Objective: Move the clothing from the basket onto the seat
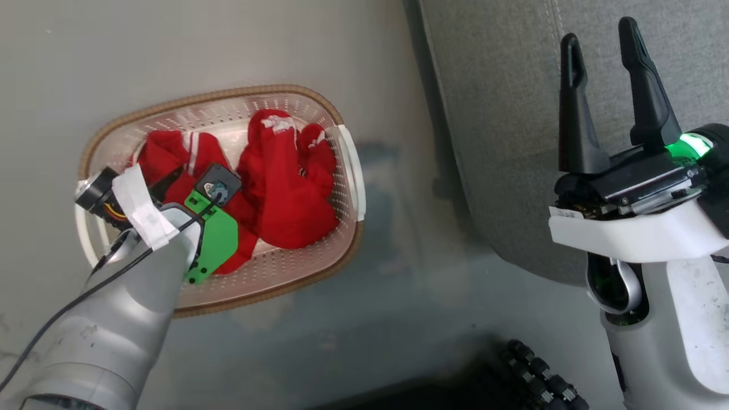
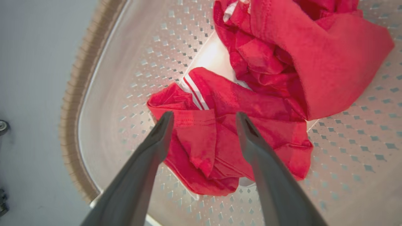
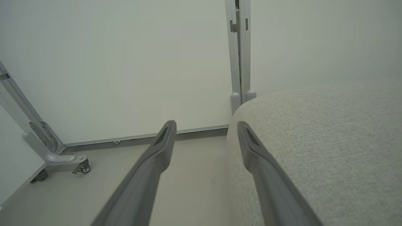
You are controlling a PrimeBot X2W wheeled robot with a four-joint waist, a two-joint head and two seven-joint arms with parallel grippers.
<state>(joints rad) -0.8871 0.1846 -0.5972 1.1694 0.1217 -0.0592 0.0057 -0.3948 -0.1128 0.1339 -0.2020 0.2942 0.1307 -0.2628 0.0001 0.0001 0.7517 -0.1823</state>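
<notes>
Lying crumpled in basket: red clothing, white stripe trim.

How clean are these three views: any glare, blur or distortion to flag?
Head view: sharp, glossy floor shows hazy reflections near the basket. Left wrist view: wide-angle bows the basket rim, glare beside the clothing, left tool soft. Right wrist view: pale, even light; right tool soft, seat crisp.

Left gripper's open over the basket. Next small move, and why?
Probably lower the left gripper a touch and close on the nearer garment: its open fingers straddle a bunched fold there, nothing gripped yet. It and the other garment lie in the basket; the right gripper hangs open by the seat.
</notes>
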